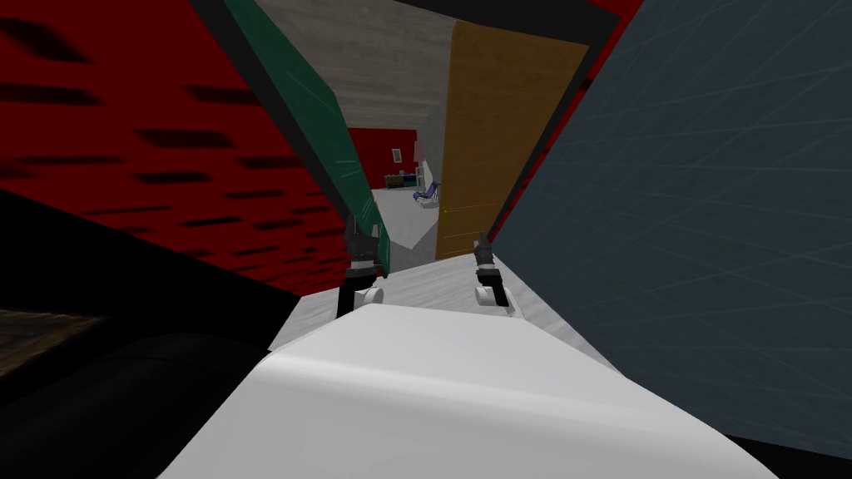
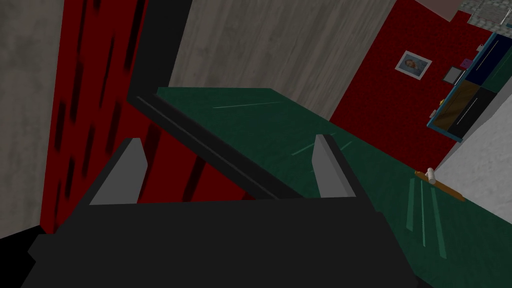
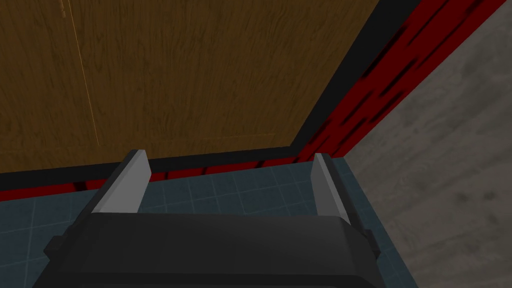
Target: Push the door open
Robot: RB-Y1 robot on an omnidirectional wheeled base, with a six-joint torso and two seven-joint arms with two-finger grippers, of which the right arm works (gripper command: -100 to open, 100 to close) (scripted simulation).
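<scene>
A dark green door (image 1: 320, 125) stands swung partly inward on the left of a doorway, its black frame (image 2: 210, 150) beside it. The green door (image 2: 280, 130) carries a brown lever handle (image 2: 440, 184) well off to the side of my hand. My left gripper (image 1: 363, 231) is right at the door's lower face, and it stands open (image 2: 225, 170) with nothing between its fingers. A brown wooden door (image 1: 491, 133) stands on the right of the gap. My right gripper (image 1: 482, 247) is low beside it, open (image 3: 225, 182), pointing at the wooden door (image 3: 175, 75).
A red wall (image 1: 150, 141) runs along my left and a blue-grey tiled wall (image 1: 707, 208) close on my right. Through the gap lies a room with a red back wall (image 1: 381, 150), cabinets and a blue chair (image 1: 426, 195). Pale floor (image 1: 433, 287) lies ahead.
</scene>
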